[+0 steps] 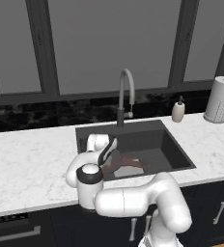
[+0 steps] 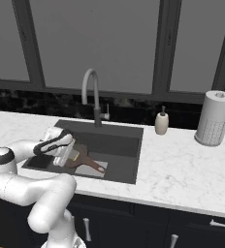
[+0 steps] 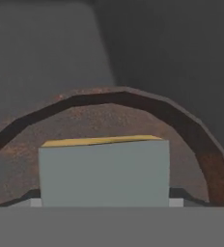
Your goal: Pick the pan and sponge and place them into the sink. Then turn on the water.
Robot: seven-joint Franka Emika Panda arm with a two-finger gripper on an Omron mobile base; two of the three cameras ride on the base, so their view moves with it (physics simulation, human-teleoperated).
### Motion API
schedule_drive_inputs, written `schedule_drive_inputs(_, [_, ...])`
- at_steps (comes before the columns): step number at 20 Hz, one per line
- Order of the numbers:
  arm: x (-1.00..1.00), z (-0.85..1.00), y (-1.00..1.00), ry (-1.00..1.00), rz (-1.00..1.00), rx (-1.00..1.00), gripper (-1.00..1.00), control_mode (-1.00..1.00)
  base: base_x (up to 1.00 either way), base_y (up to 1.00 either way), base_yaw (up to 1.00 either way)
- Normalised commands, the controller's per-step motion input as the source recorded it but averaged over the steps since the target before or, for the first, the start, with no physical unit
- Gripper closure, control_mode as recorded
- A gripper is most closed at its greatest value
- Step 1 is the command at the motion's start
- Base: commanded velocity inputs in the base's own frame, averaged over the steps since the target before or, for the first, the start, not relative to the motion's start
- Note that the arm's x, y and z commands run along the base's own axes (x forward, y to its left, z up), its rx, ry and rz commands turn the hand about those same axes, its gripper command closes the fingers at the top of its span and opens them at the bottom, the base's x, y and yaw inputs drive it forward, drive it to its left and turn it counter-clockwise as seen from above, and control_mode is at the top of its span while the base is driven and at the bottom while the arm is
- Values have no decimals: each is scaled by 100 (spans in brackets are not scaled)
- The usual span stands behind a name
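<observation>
Sponge [image 3: 104,171], small rectangular block with grey-green face and yellow base, sat right in front of the hand camera, between the jaws of the white arm's two-finger pincer [image 2: 67,156]. Jaws were closed on the block, gripping it. Behind the sponge curved the rim of the round shallow reddish-brown frying pan [image 3: 133,103]. From the right base camera, yellow edge of the sponge showed just beside the pincer, over the pan, whose long brown handle [image 2: 96,166] pointed across the basin floor.

Pan lay inside the large rectangular dark grey recessed sink [image 1: 177,150]; sponge was within the basin too, at or just above the pan.

Judgement: sponge pick-up was the step in hand. Do it well by keeping the jaws closed, lifting straight up clear of the pan rim, then swinging to the tall arched grey gooseneck faucet [image 1: 126,91] without clipping its spout. No stream ran from it.

White marble-look counter [image 1: 32,159] surrounded the sink; small beige soap bottle [image 1: 178,111] and white paper-towel roll [image 1: 220,99] stood right of it. Dark backsplash, big windows behind.
</observation>
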Motion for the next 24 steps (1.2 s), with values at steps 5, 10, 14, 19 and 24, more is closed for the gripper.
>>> schedule_drive_inputs(5, [24, 47, -50, 9, 16, 24, -100, -100, 0, 0, 0])
schedule_drive_inputs(10, [11, 94, -17, 17, 17, 20, -100, -100, 0, 0, 0])
schedule_drive_inputs(14, [36, 100, 0, 29, 10, 10, -100, -100, 0, 0, 0])
schedule_drive_inputs(19, [39, 100, 0, 39, 12, 9, -100, -100, 0, 0, 0])
schedule_drive_inputs(24, [20, 100, 15, 39, 11, 5, -100, -100, 0, 0, 0])
